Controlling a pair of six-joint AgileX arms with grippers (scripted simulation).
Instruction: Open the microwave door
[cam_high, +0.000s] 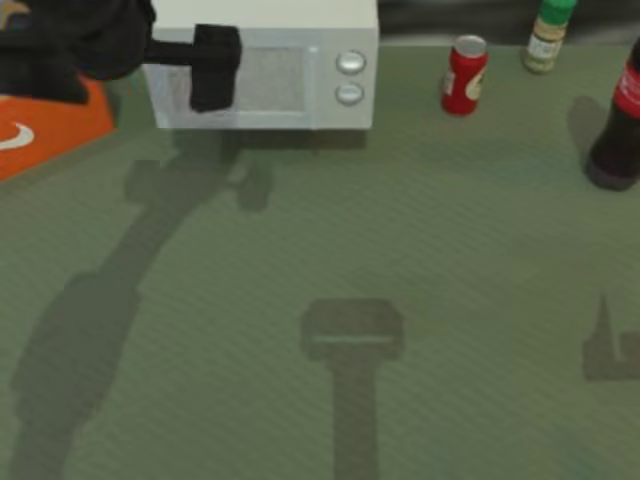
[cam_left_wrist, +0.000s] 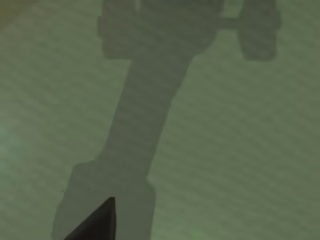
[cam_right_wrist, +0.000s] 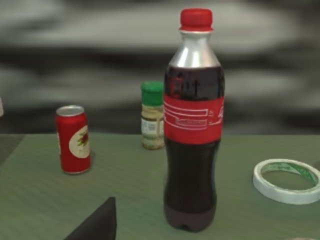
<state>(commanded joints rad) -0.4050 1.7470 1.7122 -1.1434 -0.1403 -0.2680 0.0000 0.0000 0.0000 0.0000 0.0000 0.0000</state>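
The white microwave (cam_high: 262, 25) stands at the back of the table, left of centre. Its door (cam_high: 275, 82), white-framed with a grey mesh window, lies flush with the front. Two silver knobs (cam_high: 350, 63) sit on the panel to the door's right. My left arm comes in from the top left, and my left gripper (cam_high: 214, 70) hangs in front of the door's left part, covering it. The left wrist view holds only green table, the arm's shadow and the dark tip of my left gripper at the bottom edge. My right gripper (cam_right_wrist: 100, 224) shows only as a dark tip at the picture's edge in the right wrist view.
An orange box (cam_high: 45, 130) lies left of the microwave. A red can (cam_high: 464, 75), a green-capped jar (cam_high: 548, 35) and a cola bottle (cam_high: 618, 120) stand at the back right. A white tape roll (cam_right_wrist: 286, 181) lies beside the bottle.
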